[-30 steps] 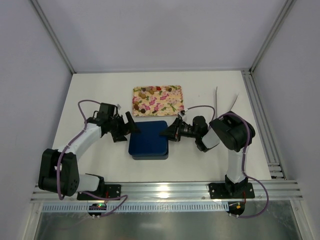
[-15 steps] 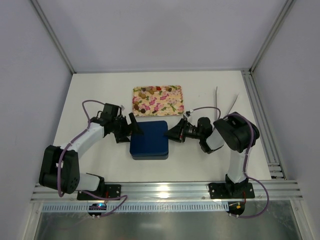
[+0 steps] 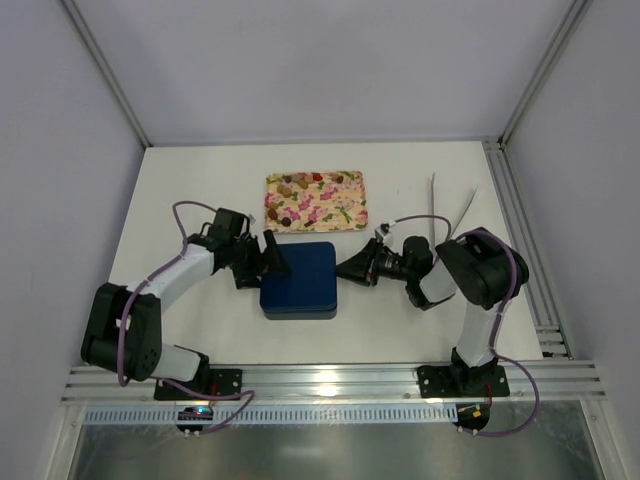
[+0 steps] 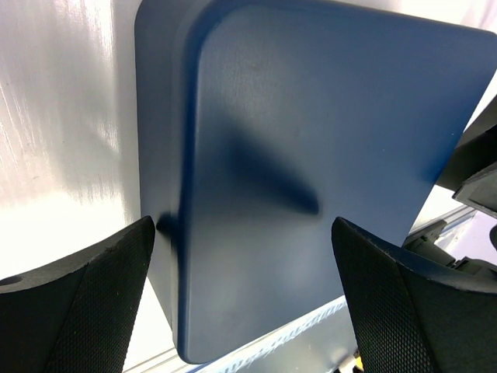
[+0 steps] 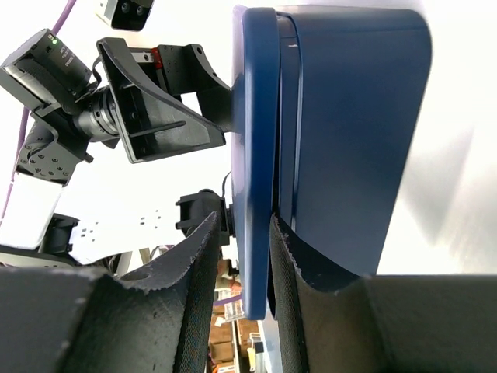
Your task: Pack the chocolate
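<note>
The navy-blue lid [image 3: 298,280] lies over the box in the middle of the table, and the box's grid is hidden. Several small brown and dark chocolates [image 3: 290,190] lie on the floral tray [image 3: 345,212] behind it. My left gripper [image 3: 270,258] is wide open at the lid's left edge, its fingers either side of that edge [image 4: 311,155] in the left wrist view [image 4: 242,233]. My right gripper [image 3: 345,270] is at the lid's right edge. In its wrist view [image 5: 245,221] the jaws straddle the lid's rim [image 5: 255,116], narrowly open. One finger sits between lid and box body [image 5: 349,140]. The other stands a small gap off.
Two thin white sticks [image 3: 450,205] lie at the right, near the metal rail [image 3: 520,230]. The enclosure walls stand on the left, back and right. The left arm's gripper shows beyond the lid in the right wrist view [image 5: 147,116].
My left gripper has moved right, up against the box's left edge. My right gripper has slid back to the right, off the lid's top to its rim. The box has barely shifted.
</note>
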Controlling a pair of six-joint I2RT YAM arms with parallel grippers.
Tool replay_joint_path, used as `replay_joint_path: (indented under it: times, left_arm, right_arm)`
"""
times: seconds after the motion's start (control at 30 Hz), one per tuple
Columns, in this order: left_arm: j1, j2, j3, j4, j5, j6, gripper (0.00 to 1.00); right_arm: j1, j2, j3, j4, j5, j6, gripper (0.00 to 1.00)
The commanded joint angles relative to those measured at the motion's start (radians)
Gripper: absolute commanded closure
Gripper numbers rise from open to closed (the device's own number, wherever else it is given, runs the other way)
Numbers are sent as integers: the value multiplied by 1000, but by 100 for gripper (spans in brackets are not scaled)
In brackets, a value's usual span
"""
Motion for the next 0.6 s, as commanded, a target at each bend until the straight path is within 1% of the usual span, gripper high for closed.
replay_joint_path:
  times: [0.0, 0.17, 0.37, 0.4, 0.47, 0.53, 0.57]
  left_arm:
    - [-11, 10, 30, 19, -16, 7, 7]
    - [-21, 21, 35, 10, -26, 9, 7]
    - [-37, 30, 50, -11, -46, 21, 7]
    - [-47, 32, 55, -18, -60, 26, 7]
    - [-54, 39, 73, -45, -80, 38, 7]
    - [-67, 41, 81, -57, -103, 49, 7]
    - [-70, 41, 84, -68, -112, 52, 7]
  right_arm:
    - [-13, -38, -24, 7, 0, -64, 65]
    - [-29, -55, -44, -7, -2, -77, 65]
    - [-29, -110, -50, -101, 15, -142, 65]
    - [-30, -121, -51, -140, 20, -154, 62]
    - [-29, -150, -50, -190, 35, -197, 59]
    - [-29, -198, -45, -274, 47, -247, 56]
    - [-29, -213, -39, -352, 62, -272, 55]
